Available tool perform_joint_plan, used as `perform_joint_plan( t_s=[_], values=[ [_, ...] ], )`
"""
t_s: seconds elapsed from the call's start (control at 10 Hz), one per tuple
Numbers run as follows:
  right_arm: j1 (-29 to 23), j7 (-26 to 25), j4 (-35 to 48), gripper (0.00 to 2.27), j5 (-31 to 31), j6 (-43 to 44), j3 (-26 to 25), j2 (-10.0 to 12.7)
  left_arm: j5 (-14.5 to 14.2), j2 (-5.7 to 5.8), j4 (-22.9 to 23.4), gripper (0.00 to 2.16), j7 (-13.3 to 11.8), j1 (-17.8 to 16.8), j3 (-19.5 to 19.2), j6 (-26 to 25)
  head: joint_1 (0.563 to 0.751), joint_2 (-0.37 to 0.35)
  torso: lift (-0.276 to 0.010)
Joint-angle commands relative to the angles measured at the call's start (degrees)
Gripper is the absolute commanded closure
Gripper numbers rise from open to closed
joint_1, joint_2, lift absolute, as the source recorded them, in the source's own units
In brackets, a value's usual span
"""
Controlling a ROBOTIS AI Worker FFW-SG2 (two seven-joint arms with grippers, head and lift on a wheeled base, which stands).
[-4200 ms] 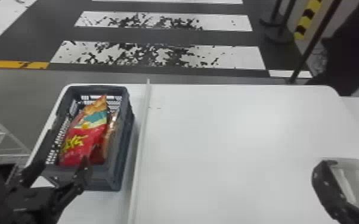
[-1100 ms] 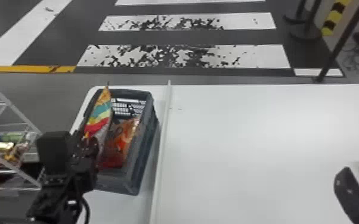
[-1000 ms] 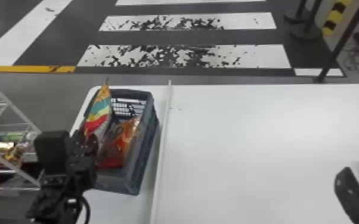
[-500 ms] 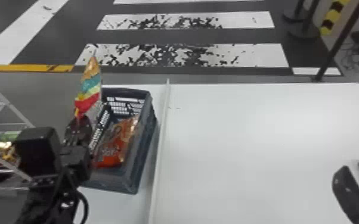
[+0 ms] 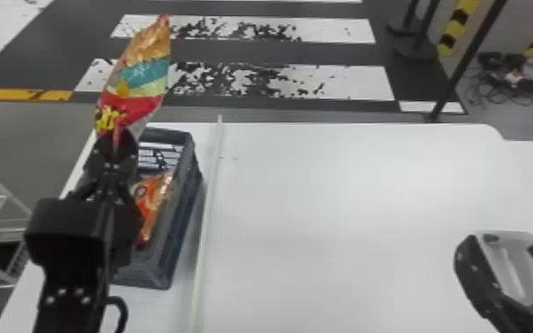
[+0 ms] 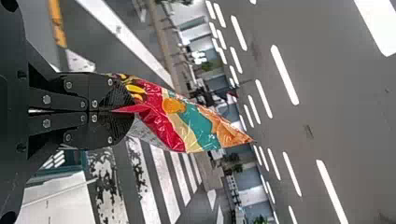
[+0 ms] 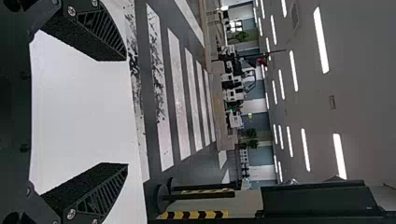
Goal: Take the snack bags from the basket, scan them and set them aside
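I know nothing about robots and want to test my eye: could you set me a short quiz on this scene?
1. Fill in: the mostly orange snack bag lies in the ____.
2. Choose: the left gripper holds (a) that bag, (b) the striped snack bag in red, teal and orange, (c) nothing.
3. True or false: the right gripper stands open.

Key: 1 basket; 2 b; 3 true.
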State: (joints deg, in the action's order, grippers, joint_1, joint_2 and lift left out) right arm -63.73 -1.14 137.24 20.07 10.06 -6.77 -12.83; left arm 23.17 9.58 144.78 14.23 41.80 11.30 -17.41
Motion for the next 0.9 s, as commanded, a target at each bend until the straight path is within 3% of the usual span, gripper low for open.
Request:
perform_joint_plan(
  t_s=[0.0,0.1,0.2,0.4,0.5,0.8],
  values=[
    [0.0,0.0,0.1,0.12,0.2,-0.2,-0.2,0.1,6.4,1.40,-2.0,2.01,-0.7,-1.3,5.2,0.6,0.695,-0.099,-0.075],
    [0.0,0.0,0.1,0.12,0.1,-0.2,-0.1,0.2,7.5,2.46,-4.2,2.01,-0.8,-2.6,7.4,0.7,0.695,-0.133,-0.075],
    [-0.1,0.0,0.3,0.12,0.1,-0.2,-0.2,0.3,10.6,3.51,-7.2,2.01,-0.8,-4.1,9.4,0.7,0.695,-0.179,-0.075],
    [-0.4,0.1,0.5,0.12,0.1,-0.2,-0.2,0.2,15.2,4.13,-13.2,2.01,-2.3,-6.5,12.3,0.6,0.695,-0.222,-0.075],
    [-0.6,0.1,0.7,0.12,0.1,-0.2,-0.2,0.3,15.7,4.74,-15.8,2.01,-3.2,-7.9,14.1,0.6,0.695,-0.247,-0.075],
    [-1.3,0.1,1.8,0.12,0.1,-0.2,-0.5,0.4,15.4,4.92,-22.3,2.01,-7.5,-11.4,18.9,2.0,0.695,-0.337,-0.075]
  ],
)
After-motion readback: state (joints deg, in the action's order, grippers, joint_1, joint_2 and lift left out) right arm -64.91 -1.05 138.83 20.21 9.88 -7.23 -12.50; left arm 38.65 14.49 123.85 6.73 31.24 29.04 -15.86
